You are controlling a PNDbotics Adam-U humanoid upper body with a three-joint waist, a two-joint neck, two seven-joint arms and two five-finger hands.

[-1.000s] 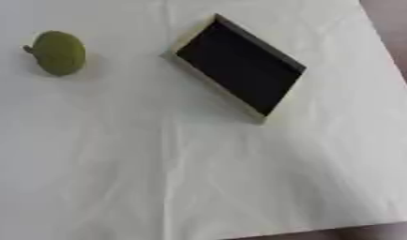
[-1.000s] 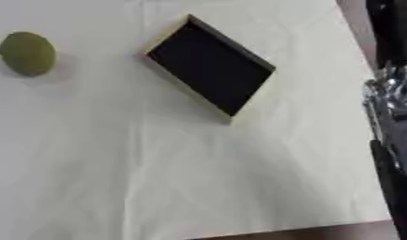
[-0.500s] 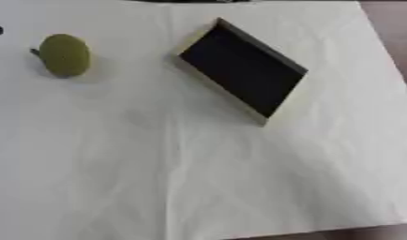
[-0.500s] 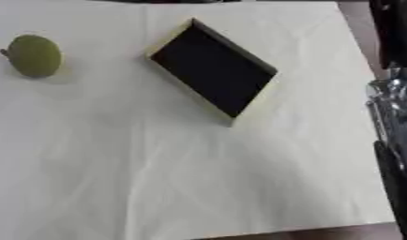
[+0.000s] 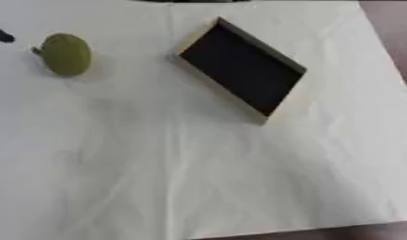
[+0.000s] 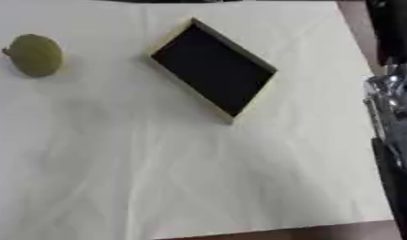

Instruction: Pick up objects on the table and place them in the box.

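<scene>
On the tabletop [image 5: 199,178], which is covered with a pale cream cloth with soft wrinkles, lie two things. Near the far left edge sits a round green fruit [image 5: 65,54] with a short stem at its left side. It rests alone on the cloth, well apart from the box. The box [image 5: 242,72] is shallow and rectangular, with a black inside and light-coloured walls. It lies turned at an angle, so one corner points to the far side and another to the near side. The inside of the box looks dark and I can see nothing in it.

At the right edge of the right eye view, a part of the robot's right arm [image 6: 394,126] shows beside the tabletop, black with silver pieces. It touches neither the fruit nor the box. I cannot tell if the right hand is open or closed, because only this blurred part is visible. The left hand does not show clearly in either view.
</scene>
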